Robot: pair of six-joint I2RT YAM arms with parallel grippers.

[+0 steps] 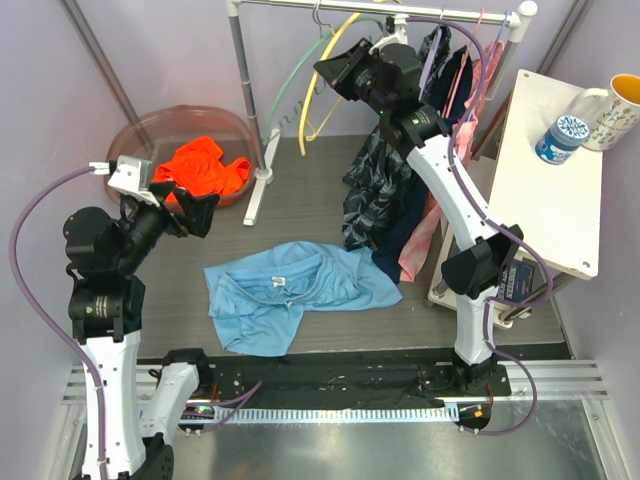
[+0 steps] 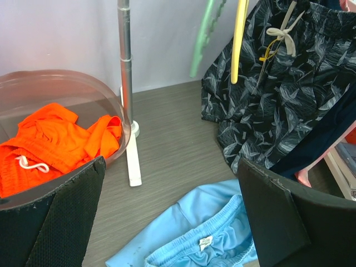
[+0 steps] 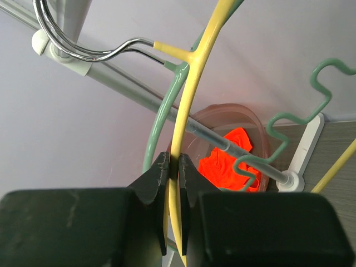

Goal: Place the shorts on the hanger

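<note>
While the shorts (image 1: 295, 290) are seen crumpled on the tabletop (image 1: 300, 195), the hanger (image 3: 188, 100), hooked on the rail (image 3: 117, 83), is pinched tight by the right fingers (image 3: 157, 178); the left fingers (image 2: 67, 217) are spread wide apart.

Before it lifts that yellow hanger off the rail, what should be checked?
1. Right arm's fingers shut on the yellow hanger: ok.
2. Metal hook free of the rail: not ok, it hangs over it.
3. Green hanger clear of the yellow one: cannot tell, they sit very close.
4. Shorts spread out with nothing on them: ok.
5. Left arm's fingers open and empty, ready for the shorts: ok.
</note>
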